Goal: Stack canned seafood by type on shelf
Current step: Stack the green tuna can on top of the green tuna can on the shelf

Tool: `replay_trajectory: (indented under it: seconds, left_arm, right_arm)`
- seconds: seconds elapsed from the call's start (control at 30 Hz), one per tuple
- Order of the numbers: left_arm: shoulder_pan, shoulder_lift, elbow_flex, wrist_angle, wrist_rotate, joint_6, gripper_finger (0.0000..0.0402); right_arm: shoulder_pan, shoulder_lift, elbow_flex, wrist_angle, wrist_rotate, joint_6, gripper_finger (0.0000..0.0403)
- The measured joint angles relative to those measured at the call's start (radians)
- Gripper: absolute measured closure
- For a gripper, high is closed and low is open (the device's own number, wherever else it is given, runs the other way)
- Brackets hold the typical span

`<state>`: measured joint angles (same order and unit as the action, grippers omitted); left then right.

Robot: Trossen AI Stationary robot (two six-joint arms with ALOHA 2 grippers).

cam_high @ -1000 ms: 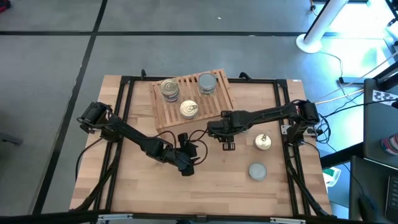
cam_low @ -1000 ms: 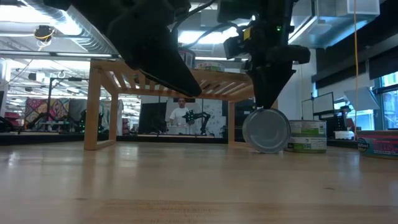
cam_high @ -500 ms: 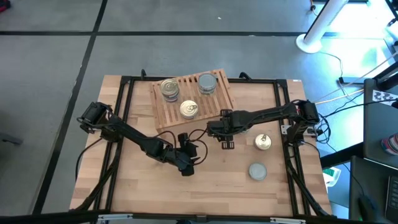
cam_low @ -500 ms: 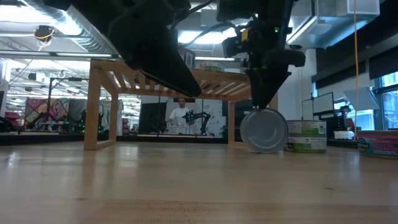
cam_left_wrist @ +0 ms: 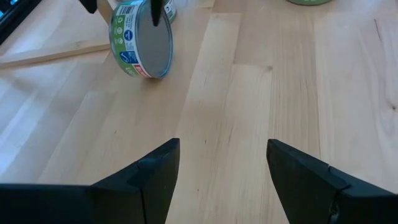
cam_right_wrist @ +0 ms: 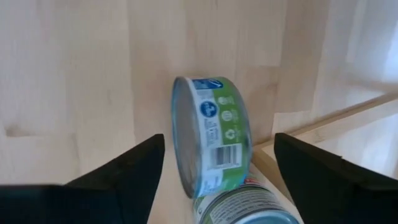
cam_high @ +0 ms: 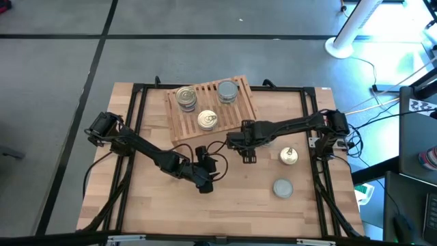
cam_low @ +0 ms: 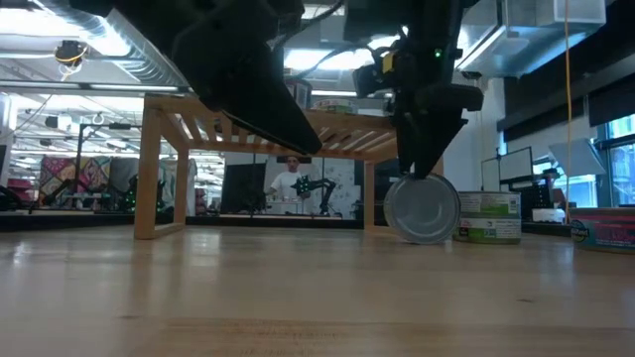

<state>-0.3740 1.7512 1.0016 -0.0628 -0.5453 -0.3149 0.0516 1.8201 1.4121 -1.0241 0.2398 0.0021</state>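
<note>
A tin point(cam_right_wrist: 211, 140) with a green and blue label stands on its rim on the table, between the open fingers of my right gripper point(cam_right_wrist: 219, 139), which points down over it point(cam_low: 425, 169). The fingers stand clear of the tin's two flat faces. A second tin point(cam_right_wrist: 245, 208) lies right beside it. The shelf point(cam_high: 212, 109) carries two gold-topped tins point(cam_high: 186, 97), point(cam_high: 207, 121) and a grey-topped one point(cam_high: 227, 91). My left gripper point(cam_left_wrist: 224, 162) hovers open over bare table near the middle point(cam_high: 205, 182), with nothing between its fingers.
A gold-topped tin point(cam_high: 289, 156) and a grey-topped tin point(cam_high: 283, 187) sit on the table right of my right gripper. A black frame point(cam_high: 136, 89) runs round the table's edges. Bare wood lies along the near side. A person stands far off in the room point(cam_low: 289, 183).
My right gripper has opened above the tin that stands on its rim. The tin stays on its rim in much the same spot.
</note>
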Motion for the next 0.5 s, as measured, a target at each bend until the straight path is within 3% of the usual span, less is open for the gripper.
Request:
replay_trajectory:
  seconds: [0.33, 0.5]
  left_arm:
    - [0.0, 0.0, 0.0, 0.0, 0.0, 0.0, 0.0165]
    - [0.0, 0.0, 0.0, -0.001, 0.0, 0.0, 0.0165]
  right_arm:
    - [-0.074, 0.003, 0.002, 0.002, -0.118, -0.003, 0.0106]
    - [-0.071, 0.012, 0.002, -0.009, -0.1, -0.009, 0.0111]
